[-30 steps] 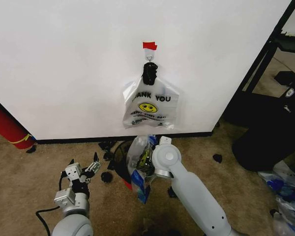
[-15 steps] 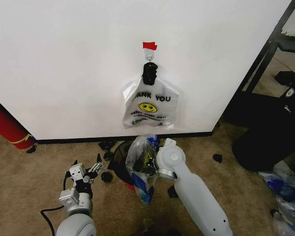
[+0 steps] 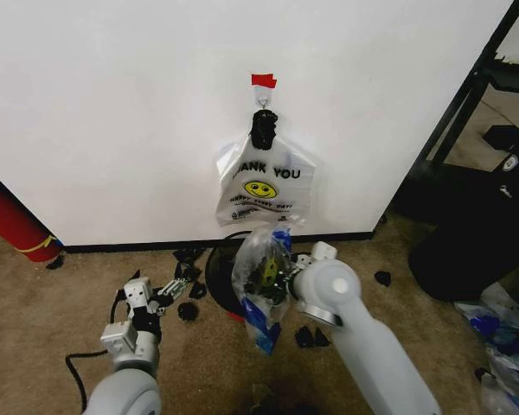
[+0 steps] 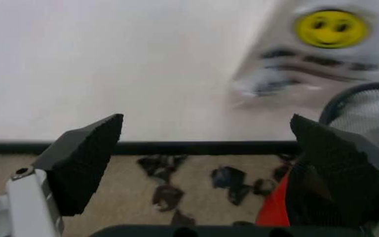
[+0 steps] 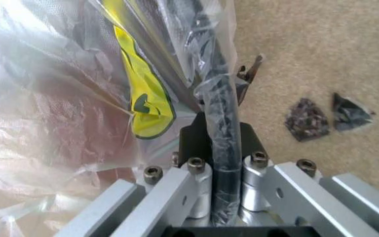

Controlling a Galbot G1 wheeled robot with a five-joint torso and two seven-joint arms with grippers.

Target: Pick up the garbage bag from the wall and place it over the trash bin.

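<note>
The garbage bag, see-through with blue panels and a yellow print, hangs crumpled over the carpet in front of the wall. My right gripper is shut on the trash bin's rim, with the bag over it, and in the right wrist view the plastic-covered black rim runs between the closed fingers. The trash bin, round and black with a red base, stands just left of the bag and is partly hidden by it. My left gripper is open low beside the bin, whose rim shows past its spread fingers.
A white "THANK YOU" smiley bag hangs from the hook under red tape. Dark scraps litter the carpet around the bin. A red cylinder leans at left. A black rack and a large black object stand at right, above loose plastic.
My right arm has carried the garbage bag rightward and slightly toward the wall, uncovering more of the bin. The left gripper has edged a little closer to the bin.
</note>
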